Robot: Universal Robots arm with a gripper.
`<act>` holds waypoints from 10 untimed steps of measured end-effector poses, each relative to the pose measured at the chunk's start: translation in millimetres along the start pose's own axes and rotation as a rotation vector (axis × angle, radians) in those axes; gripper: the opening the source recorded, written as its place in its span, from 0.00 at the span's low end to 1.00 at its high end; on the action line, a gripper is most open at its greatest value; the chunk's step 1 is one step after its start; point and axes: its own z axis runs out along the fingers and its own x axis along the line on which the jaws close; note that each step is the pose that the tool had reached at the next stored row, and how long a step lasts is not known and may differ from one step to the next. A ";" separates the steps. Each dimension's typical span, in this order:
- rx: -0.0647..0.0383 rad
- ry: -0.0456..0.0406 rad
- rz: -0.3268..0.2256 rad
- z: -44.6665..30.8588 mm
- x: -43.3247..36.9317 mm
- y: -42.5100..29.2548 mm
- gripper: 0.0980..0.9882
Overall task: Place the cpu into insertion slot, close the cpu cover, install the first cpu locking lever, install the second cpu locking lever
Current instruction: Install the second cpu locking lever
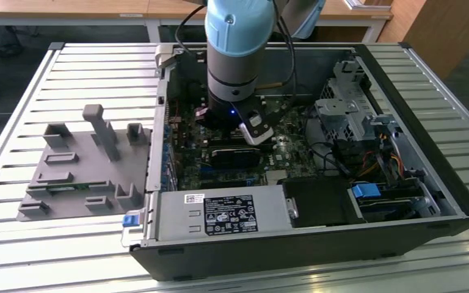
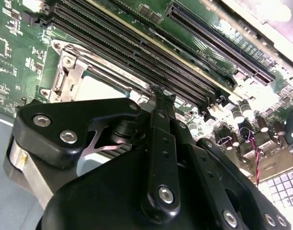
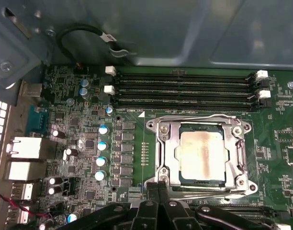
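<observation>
The cpu (image 3: pixel 202 151) is being seen seated in the insertion slot (image 3: pixel 171 178), with the cpu cover (image 3: pixel 202 125) lying closed over it. The gripper (image 3: pixel 158 189) is being held at the socket's edge with its fingers clenched together, grasping nothing visible. Whether either locking lever is being latched cannot be told.

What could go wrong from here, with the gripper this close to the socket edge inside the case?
1. The cpu already sits under the closed cpu cover; the gripper is at the frame's edge, so a sideways slip could scrape the green board or the thin lever wire there.
2. The long memory slots run right beside the socket and could get struck.
3. The case wall crowds the arm.
</observation>
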 end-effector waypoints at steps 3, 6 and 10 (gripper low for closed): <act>-0.007 0.0000 0.000 1.7 0.8 -0.7 0.01; -0.020 0.0000 0.000 3.5 1.6 -1.3 0.01; -0.035 0.0000 0.000 5.5 2.5 -2.0 0.01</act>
